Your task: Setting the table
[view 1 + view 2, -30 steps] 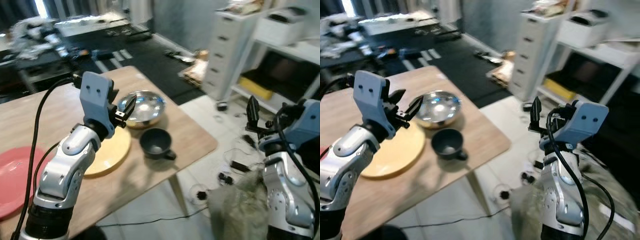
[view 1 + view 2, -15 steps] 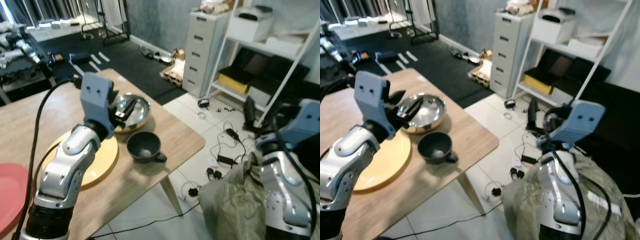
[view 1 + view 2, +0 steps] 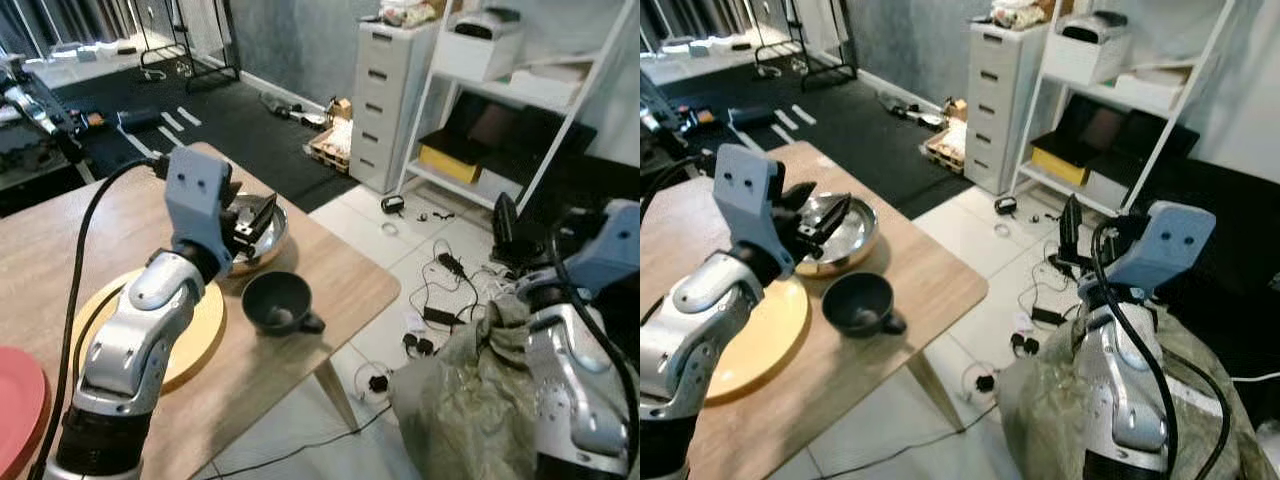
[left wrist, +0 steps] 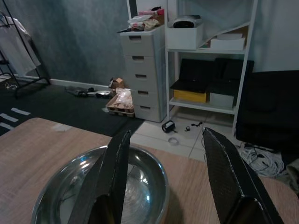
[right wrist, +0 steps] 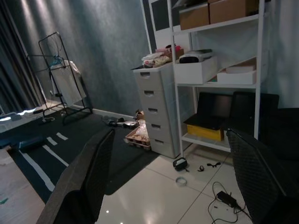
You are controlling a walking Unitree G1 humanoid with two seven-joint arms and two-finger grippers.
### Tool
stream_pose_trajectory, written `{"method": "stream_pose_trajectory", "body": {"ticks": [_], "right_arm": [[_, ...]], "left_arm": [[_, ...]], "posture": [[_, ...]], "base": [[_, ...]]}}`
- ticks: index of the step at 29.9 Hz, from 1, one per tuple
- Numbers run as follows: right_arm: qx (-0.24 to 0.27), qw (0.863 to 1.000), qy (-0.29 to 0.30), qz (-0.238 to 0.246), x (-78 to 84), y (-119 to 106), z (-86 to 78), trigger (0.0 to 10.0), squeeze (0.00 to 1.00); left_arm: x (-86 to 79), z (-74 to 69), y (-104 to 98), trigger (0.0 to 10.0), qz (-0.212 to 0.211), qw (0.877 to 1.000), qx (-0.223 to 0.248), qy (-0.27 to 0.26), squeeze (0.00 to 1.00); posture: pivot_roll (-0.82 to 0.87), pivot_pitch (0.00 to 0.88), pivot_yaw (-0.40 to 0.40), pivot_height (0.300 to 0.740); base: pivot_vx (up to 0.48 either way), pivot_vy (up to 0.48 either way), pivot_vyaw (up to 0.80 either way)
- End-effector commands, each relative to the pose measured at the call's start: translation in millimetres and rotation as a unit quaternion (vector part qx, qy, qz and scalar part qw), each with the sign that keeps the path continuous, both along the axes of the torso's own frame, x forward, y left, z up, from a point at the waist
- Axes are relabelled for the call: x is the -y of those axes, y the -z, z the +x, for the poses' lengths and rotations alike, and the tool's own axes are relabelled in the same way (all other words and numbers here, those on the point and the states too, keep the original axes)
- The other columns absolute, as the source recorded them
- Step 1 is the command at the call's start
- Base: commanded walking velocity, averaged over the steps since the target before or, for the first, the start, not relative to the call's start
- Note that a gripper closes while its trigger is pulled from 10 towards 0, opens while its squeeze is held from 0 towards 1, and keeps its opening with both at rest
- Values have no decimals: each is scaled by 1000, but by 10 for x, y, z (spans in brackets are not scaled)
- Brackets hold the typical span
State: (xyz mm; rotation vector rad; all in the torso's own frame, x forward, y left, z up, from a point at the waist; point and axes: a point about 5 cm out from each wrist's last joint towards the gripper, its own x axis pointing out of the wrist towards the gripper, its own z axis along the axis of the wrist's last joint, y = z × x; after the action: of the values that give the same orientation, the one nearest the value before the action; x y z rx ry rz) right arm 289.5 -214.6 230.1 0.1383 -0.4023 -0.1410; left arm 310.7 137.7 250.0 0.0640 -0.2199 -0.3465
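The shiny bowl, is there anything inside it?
The steel bowl looks empty where its inside shows, just bright reflections. The left claw hovers open over it, and one black finger covers part of the inside, so that part can't be checked.

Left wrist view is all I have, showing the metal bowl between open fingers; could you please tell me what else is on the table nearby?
Observer: A dark cup stands just beside the metal bowl, nearer the robot.
Operator: Thank you; what lies under the left arm?
Observer: A round yellow plate lies on the table beneath it.
Operator: And where is the right gripper?
Observer: The right gripper is raised beyond the table's edge, above the floor, open.
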Motion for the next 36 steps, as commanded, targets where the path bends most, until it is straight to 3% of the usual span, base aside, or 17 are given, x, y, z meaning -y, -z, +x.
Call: {"method": "stream_pose_trajectory", "body": {"ticks": [1, 8, 11, 28, 36], "right_arm": [[-2, 1000, -4, 3, -10, 13, 1, 10000, 0], [-3, 1000, -2, 2, -4, 13, 0, 10000, 0], [-9, 1000, 11, -26, 12, 20, 1, 10000, 0], [-11, 1000, 11, -17, 17, 40, 6, 10000, 0], [-13, 1000, 8, -7, 18, 48, 9, 10000, 0]], "left_arm": [[-27, -2, 15, 10000, 5, 1000, 0, -6, 0], [-29, -3, 17, 10000, 4, 1000, -1, -6, 0], [-30, -3, 18, 10000, 4, 1000, -1, -6, 0], [-32, 0, 21, 10000, 4, 1000, -2, -7, 0], [-28, 0, 24, 10000, 3, 1000, -3, -7, 0]], "posture": [[-74, 0, 114, 740], [-74, 0, 115, 740], [-74, 0, 115, 740], [-73, 0, 114, 740], [-74, 0, 113, 740]], "base": [[0, 0, -800], [0, 0, -114], [0, 0, -267], [0, 0, 0], [0, 0, -719]]}}
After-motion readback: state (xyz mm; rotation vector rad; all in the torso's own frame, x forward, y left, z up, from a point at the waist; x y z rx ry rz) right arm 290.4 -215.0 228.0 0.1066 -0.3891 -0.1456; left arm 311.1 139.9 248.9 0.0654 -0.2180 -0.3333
